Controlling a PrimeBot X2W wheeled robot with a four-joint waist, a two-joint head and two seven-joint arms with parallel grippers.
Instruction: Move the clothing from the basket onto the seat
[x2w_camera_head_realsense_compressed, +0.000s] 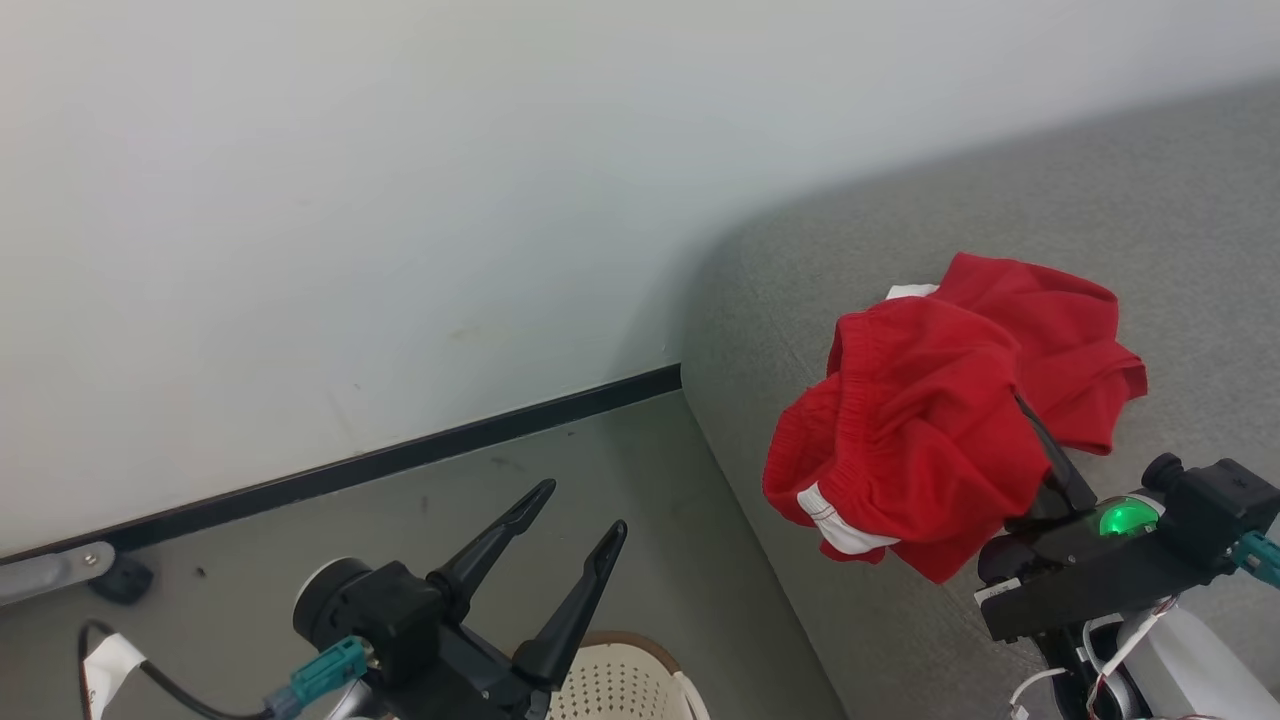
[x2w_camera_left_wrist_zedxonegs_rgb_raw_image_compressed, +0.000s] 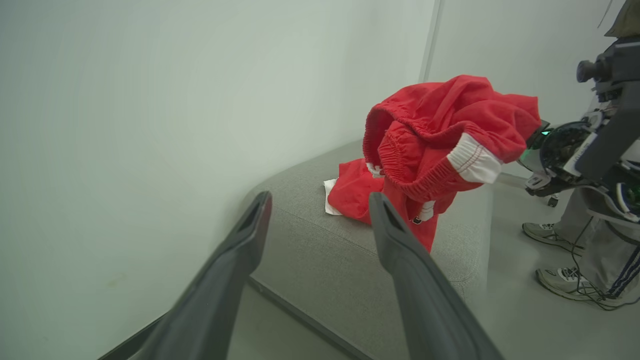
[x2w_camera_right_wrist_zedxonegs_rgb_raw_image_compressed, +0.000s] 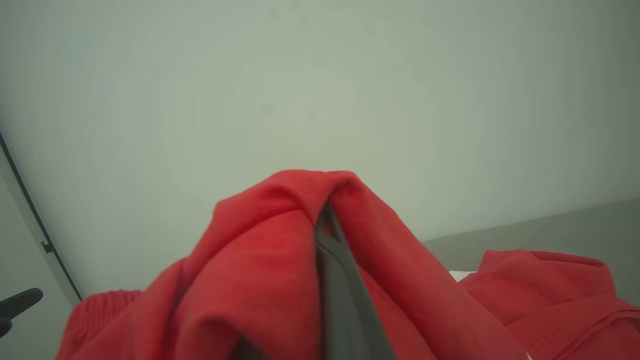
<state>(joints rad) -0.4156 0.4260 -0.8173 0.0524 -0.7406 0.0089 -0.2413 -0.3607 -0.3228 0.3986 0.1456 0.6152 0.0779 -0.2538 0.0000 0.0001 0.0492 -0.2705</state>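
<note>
My right gripper (x2w_camera_head_realsense_compressed: 1030, 420) is shut on a bunch of red clothing (x2w_camera_head_realsense_compressed: 900, 430), shorts with an elastic waistband and white trim. It holds them up over the front edge of the grey seat (x2w_camera_head_realsense_compressed: 1180, 230). In the right wrist view the red cloth (x2w_camera_right_wrist_zedxonegs_rgb_raw_image_compressed: 270, 260) drapes around one dark finger (x2w_camera_right_wrist_zedxonegs_rgb_raw_image_compressed: 335, 270). A second red garment (x2w_camera_head_realsense_compressed: 1070, 330) with a white label lies on the seat behind it. My left gripper (x2w_camera_head_realsense_compressed: 578, 512) stands open with nothing between its fingers, above the cream basket (x2w_camera_head_realsense_compressed: 620, 682) at the bottom edge. The basket's inside is hidden.
A pale wall with a black baseboard (x2w_camera_head_realsense_compressed: 400, 455) runs behind the grey floor. In the left wrist view a person's feet in sneakers (x2w_camera_left_wrist_zedxonegs_rgb_raw_image_compressed: 555, 255) stand to the right of the seat (x2w_camera_left_wrist_zedxonegs_rgb_raw_image_compressed: 310, 245). A cable (x2w_camera_head_realsense_compressed: 150, 680) trails at the lower left.
</note>
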